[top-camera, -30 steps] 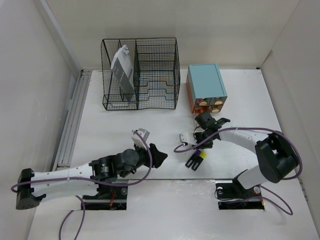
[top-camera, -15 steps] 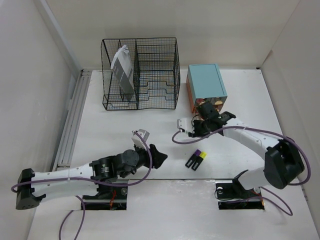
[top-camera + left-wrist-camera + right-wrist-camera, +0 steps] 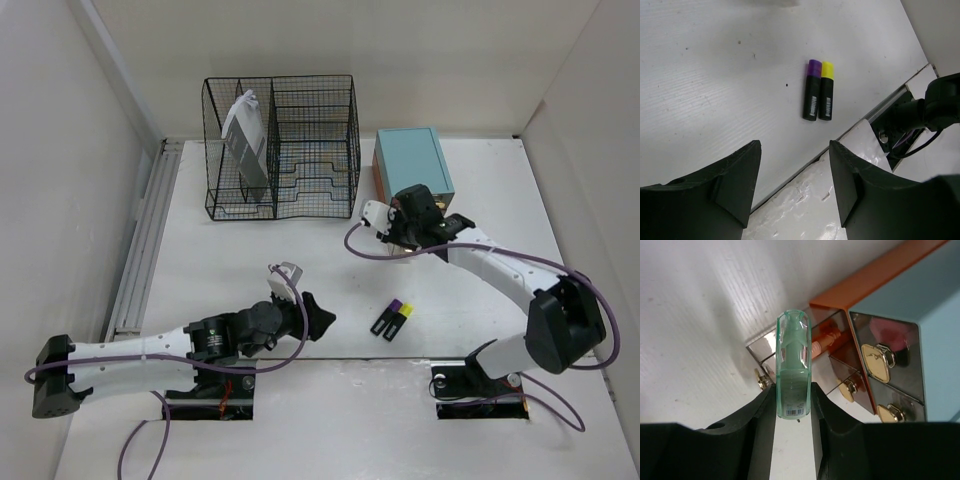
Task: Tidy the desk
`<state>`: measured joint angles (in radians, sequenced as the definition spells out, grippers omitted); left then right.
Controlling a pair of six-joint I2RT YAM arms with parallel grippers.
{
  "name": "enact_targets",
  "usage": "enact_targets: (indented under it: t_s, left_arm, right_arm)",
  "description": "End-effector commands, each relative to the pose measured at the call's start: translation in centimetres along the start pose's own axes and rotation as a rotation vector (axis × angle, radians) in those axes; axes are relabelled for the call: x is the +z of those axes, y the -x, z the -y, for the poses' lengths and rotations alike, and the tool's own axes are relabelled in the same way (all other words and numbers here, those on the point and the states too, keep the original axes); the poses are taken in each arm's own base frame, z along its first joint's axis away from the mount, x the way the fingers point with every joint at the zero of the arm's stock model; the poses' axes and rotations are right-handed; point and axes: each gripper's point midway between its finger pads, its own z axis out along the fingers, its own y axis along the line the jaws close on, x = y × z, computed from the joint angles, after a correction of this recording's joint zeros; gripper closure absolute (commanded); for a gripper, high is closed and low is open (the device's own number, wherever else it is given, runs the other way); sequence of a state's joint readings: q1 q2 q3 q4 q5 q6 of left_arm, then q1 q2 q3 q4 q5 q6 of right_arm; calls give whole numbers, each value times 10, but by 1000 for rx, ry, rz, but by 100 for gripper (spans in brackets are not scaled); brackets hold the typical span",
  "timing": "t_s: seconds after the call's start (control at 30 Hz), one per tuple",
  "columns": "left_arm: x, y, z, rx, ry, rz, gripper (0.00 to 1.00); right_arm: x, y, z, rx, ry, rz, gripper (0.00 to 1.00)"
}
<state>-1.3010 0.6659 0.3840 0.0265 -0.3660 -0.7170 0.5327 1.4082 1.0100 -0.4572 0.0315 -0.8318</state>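
**A:** How far along with the desk [image 3: 220, 260]?

**B:** Partway, at a guess. White top spread under both arms. Purple highlighter [image 3: 813, 90] and yellow highlighter [image 3: 826, 91] lying touching, side by side, near the front edge, not yet put away. Something grey-white standing in the wire rack [image 3: 300, 140] at the back, too small to name.

**A:** And the jaws?

**B:** On the right gripper [image 3: 792, 390], clenched on a pale green marker [image 3: 794, 365], poised at the open drawer [image 3: 759, 346] of the teal drawer box [image 3: 412, 160]. On the left gripper [image 3: 795, 150], parted and empty, low over the desk near both highlighters.

**A:** Different from a second ago?

**B:** Yes. Right gripper then down by the highlighters, now up at the box. Left gripper much as before.
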Motion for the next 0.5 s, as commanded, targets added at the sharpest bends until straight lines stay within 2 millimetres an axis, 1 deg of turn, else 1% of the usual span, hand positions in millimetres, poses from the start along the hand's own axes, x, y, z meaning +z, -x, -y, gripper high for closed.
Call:
enact_targets:
  t_s: [0.0, 0.03, 0.07, 0.13, 0.17, 0.2, 0.27, 0.3, 0.33, 0.37, 0.43, 0.47]
  left_arm:
    - [1, 3, 8, -23, -38, 22, 47]
    - [1, 5, 9, -27, -44, 28, 47]
    - [1, 5, 9, -27, -44, 28, 47]
    - [1, 3, 11, -27, -50, 21, 47]
    - [2, 0, 8, -23, -44, 16, 47]
    - [2, 0, 8, -23, -44, 15, 47]
    - [2, 0, 8, -23, -44, 15, 47]
    - [2, 0, 8, -23, -44, 15, 47]
    - [2, 0, 8, -23, -44, 15, 47]
    - [2, 0, 8, -23, -44, 15, 47]
    - [2, 0, 8, -32, -44, 15, 47]
    - [2, 0, 8, -32, -44, 15, 47]
  right_arm:
    - [-1, 12, 45, 112, -164, 8, 87]
    - [1, 2, 47, 120, -171, -28, 87]
    - [-1, 3, 55, 146, -191, -19, 87]
    - [6, -5, 56, 163, -195, -46, 86]
    - [6, -9, 59, 171, -200, -52, 85]
    - [9, -8, 59, 183, -197, -54, 85]
    - [15, -13, 59, 183, -204, -82, 76]
    - [15, -13, 59, 183, -204, -82, 69]
    - [18, -13, 60, 182, -202, -85, 59]
    - [18, -12, 59, 191, -196, -77, 43]
    - [18, -10, 55, 191, -181, -61, 37]
    - [12, -5, 58, 192, -188, -41, 37]
